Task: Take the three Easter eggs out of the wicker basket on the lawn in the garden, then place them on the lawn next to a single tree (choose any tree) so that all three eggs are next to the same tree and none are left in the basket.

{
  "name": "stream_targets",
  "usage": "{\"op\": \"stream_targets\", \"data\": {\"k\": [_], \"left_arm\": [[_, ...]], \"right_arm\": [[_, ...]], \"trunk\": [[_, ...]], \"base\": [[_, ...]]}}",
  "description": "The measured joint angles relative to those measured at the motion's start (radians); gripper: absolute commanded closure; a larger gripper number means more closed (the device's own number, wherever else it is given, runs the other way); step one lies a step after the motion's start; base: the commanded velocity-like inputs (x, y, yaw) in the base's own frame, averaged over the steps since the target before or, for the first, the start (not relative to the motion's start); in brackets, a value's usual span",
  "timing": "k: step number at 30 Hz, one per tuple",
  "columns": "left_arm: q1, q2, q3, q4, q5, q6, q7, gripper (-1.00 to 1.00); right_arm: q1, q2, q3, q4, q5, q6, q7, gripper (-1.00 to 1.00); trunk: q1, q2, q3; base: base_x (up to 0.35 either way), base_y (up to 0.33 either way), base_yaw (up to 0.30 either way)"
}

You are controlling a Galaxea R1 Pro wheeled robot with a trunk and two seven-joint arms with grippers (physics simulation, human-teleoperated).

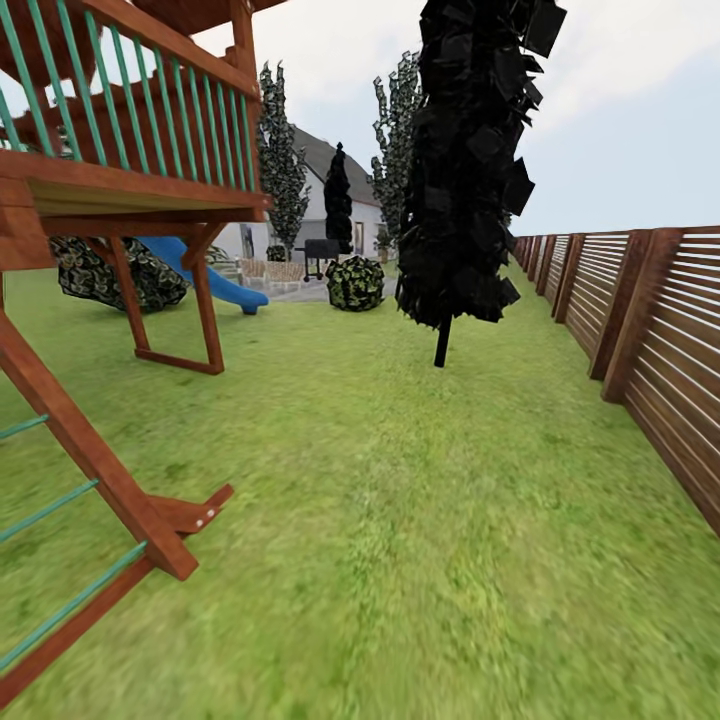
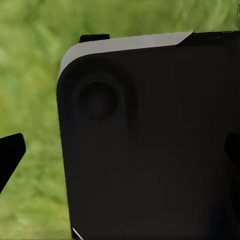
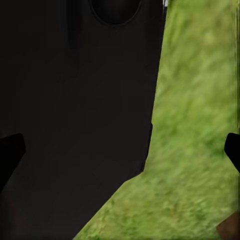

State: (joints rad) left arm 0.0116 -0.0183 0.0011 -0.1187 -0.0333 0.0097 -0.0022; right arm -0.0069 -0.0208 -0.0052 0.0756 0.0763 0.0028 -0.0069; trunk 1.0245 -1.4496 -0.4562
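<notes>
The Easter eggs and the wicker basket are out of view. The lawn (image 1: 400, 520) stretches ahead in the head view. Far off near a house stand two tall trees (image 1: 282, 150) with dark mottled green-white crowns. In the left wrist view my left gripper (image 2: 120, 155) is open: its black fingertips (image 2: 11, 152) sit at the picture's two edges, with my own dark body and grass behind them. My right gripper (image 3: 120, 150) is open the same way, with its fingertips (image 3: 10, 150) wide apart and nothing held.
A wooden play tower (image 1: 130, 170) with teal rungs and a blue slide (image 1: 215, 280) stands on the left. A near-black conifer (image 1: 470, 160) rises ahead, centre right. A brown slat fence (image 1: 640, 310) runs along the right. A bush (image 1: 355, 283) and a grill (image 1: 320, 250) lie beyond.
</notes>
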Motion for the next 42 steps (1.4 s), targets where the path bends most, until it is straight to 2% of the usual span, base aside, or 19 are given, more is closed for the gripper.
{"op": "stream_targets", "data": {"k": [18,32,42], "left_arm": [[0.000,0.000,0.000,0.000,0.000,0.000,0.000,-1.00],[0.000,0.000,-0.001,0.000,0.000,0.000,-0.001,-1.00],[0.000,0.000,0.000,0.000,0.000,0.000,-0.001,-1.00]], "right_arm": [[0.000,0.000,0.000,0.000,0.000,0.000,0.000,-1.00],[0.000,0.001,0.000,0.000,0.000,0.000,0.000,-1.00],[0.000,0.001,0.000,0.000,0.000,0.000,0.000,-1.00]], "trunk": [[0.000,0.000,0.000],[0.000,0.000,0.000],[0.000,0.000,0.000]], "base": [[0.275,-0.178,0.005],[0.275,-0.173,0.205],[0.275,-0.162,0.040]]}}
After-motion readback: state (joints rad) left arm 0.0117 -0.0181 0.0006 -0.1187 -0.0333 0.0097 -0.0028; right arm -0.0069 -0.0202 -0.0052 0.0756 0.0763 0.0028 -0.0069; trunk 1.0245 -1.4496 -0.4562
